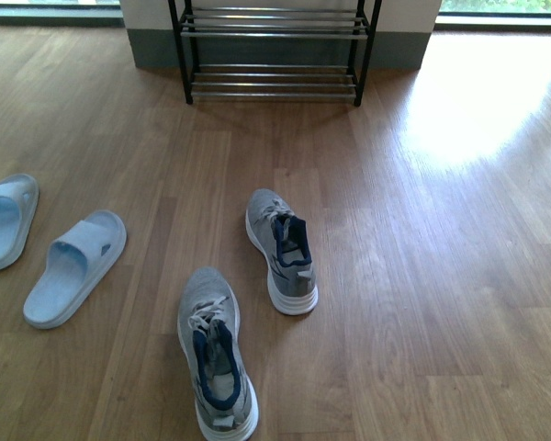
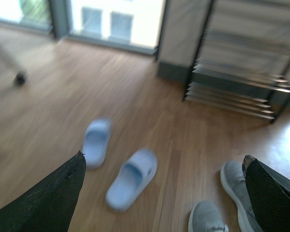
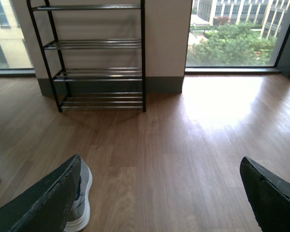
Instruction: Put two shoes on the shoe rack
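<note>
Both grey sneakers lie on the wooden floor (image 1: 422, 303) in the front view. The near shoe (image 1: 216, 358) is at the bottom centre, and the far shoe (image 1: 280, 250) is just beyond it, mid-frame. Both are well apart from the shoe rack (image 1: 274, 35) at the top centre.

They look light, with soft knit uppers that would give under a pinch. The thick white soles look stiff, so the firmest hold is probably across the sole sides or at the padded heel collar (the laces would only slip).

The front view shows no arm. Each wrist view shows its tool: the left gripper (image 2: 163, 157) and the right gripper (image 3: 159, 159) both have their fingers spread wide with nothing between them.

The right wrist view alone shows all four rack tiers, which are bare. The left wrist view is blurred, but it shows the pale blue slippers (image 2: 130, 179) and both toes.
</note>
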